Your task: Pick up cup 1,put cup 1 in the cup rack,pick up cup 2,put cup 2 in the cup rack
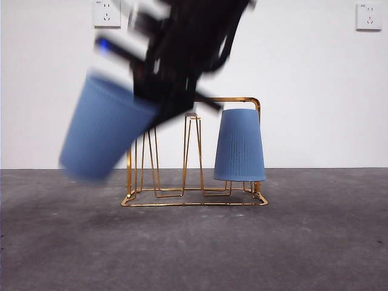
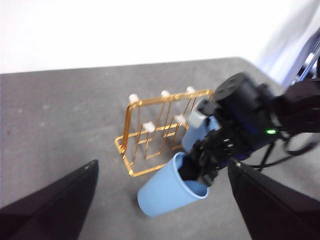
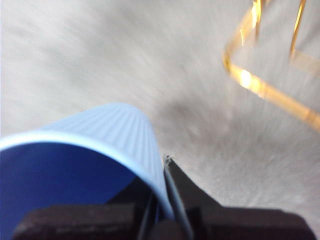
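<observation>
The gold wire cup rack (image 1: 194,204) stands mid-table. One blue ribbed cup (image 1: 239,145) sits upside down on its right-hand prong. A second blue cup (image 1: 103,130) hangs tilted and blurred in the air just left of the rack. My right gripper (image 1: 165,103) is shut on its rim. The right wrist view shows that cup (image 3: 115,130) pinched at the rim by the right gripper (image 3: 160,200), with the rack (image 3: 260,85) beyond. The left wrist view shows the held cup (image 2: 167,192), the rack (image 2: 145,130) and the right gripper (image 2: 200,167). My left gripper (image 2: 163,162) is open, back from them.
The grey table (image 1: 315,242) runs to a white wall with two sockets (image 1: 107,13). The rack's left and middle prongs (image 1: 193,151) are bare. The right arm's cables (image 2: 280,150) hang beside the rack.
</observation>
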